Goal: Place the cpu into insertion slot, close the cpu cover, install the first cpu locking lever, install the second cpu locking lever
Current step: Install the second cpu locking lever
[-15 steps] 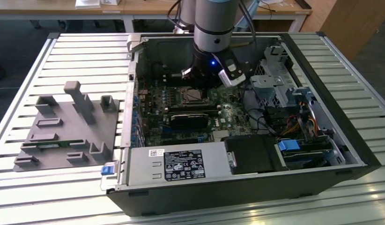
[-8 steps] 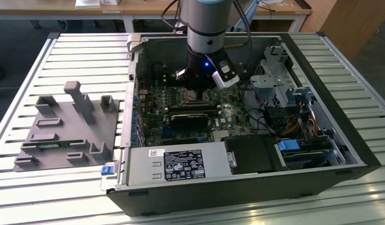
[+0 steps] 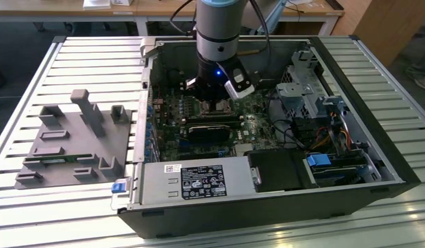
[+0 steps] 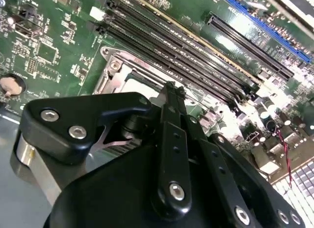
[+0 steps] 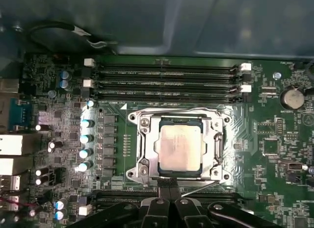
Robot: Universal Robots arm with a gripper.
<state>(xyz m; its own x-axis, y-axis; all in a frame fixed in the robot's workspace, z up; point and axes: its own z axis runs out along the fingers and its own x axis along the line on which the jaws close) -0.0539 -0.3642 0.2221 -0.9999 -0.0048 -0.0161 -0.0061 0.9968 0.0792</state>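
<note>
At the exterior view's left, a grey plastic tray with upright blocks (image 3: 74, 139) lies on the white slatted metal table (image 3: 33, 67). Just beside it, toward the exterior view's right, stands the open black computer case (image 3: 268, 206), with a silver box with a sticker (image 3: 195, 181) at its near edge. Inside the case lies the green circuit board (image 3: 171, 139). The grey and silver robot arm (image 3: 218, 31) reaches straight down into the case, and its black gripper (image 3: 214, 103) hangs low over the middle of the board.

In the first wrist view, the small flat square chip with a silvery-grey top, the cpu (image 5: 179, 149), sits in the insertion slot (image 5: 179, 122), the square socket on the board. The thin silver metal frame plate, the cpu cover (image 5: 147, 144), lies flat around the chip, so the chip shows through its window. The long black memory slots (image 5: 167, 80) run side by side just beyond the socket. The gripper (image 5: 169, 188) is at the socket's near edge, and its two black fingers (image 5: 163, 188) are pressed together with nothing between them. A thin silver wire lever (image 5: 206, 191) runs beside the fingers.

In the second wrist view, the fingers (image 4: 172, 98) point down at the socket's metal frame.
</note>
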